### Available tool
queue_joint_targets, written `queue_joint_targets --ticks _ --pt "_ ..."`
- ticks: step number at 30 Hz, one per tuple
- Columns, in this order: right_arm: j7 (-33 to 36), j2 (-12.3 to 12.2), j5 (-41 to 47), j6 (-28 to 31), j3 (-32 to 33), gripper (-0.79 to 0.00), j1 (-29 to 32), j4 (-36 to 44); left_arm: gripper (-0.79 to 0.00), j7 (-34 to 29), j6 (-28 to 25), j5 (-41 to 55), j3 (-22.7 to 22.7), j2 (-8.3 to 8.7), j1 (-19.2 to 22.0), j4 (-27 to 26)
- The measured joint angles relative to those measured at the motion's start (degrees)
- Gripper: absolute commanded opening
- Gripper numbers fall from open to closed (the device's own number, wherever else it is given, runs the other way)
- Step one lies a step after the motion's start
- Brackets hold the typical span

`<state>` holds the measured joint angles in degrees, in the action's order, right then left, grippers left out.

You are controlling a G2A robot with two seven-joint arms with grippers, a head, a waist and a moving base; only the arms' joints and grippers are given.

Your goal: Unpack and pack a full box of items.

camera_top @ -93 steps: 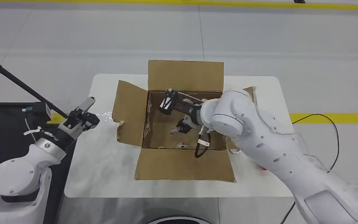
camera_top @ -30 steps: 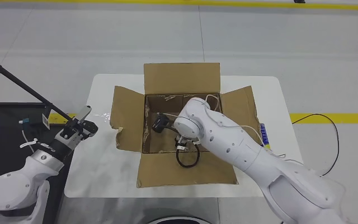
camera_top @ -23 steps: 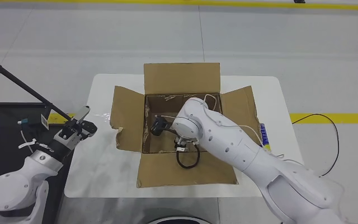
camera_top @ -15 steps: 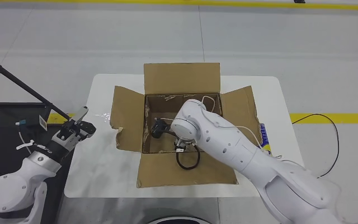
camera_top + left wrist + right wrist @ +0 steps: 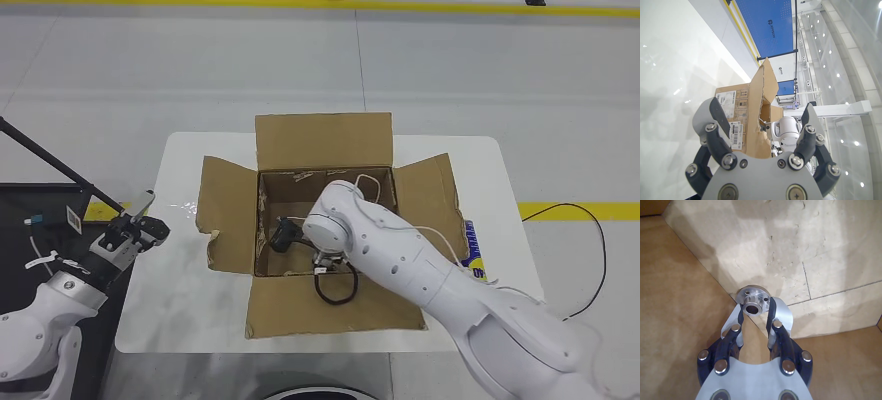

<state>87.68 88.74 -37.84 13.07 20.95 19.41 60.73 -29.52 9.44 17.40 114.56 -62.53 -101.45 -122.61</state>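
Observation:
A round metal flange with a bored hub lies on the floor of the open cardboard box, pressed into a bottom corner. My right gripper is deep inside the box, its two pads closing around the hub. From above, the right gripper sits near the middle of the box's front inner wall. My left gripper stands open and empty off the table's left edge, facing the labelled side of the box.
The box flaps are folded outward on all sides; the left one is torn. A blue and yellow item lies on the white table to the right of the box.
The right arm has lowered its gripper near the middle of the box's front inner wall. The box shifted slightly. The left arm has drifted a little outward.

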Motion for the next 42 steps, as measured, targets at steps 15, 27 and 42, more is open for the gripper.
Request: queue_joint_targets --ticks 15,27,42 --pt "-0.34 1.55 -0.55 1.00 -0.27 -0.585 0.16 -3.98 0.000 0.24 0.24 0.06 0.36 -0.08 0.00 0.02" --pt "-1.92 1.56 -1.24 1.03 1.76 -0.785 -0.36 -4.66 0.000 0.61 0.27 -0.19 0.40 -0.16 -0.06 -0.12" --pt "-3.57 -6.60 -4.93 0.24 18.77 -0.785 6.47 18.17 0.000 1.34 1.13 -2.03 -0.28 -0.24 -0.30 -3.55"
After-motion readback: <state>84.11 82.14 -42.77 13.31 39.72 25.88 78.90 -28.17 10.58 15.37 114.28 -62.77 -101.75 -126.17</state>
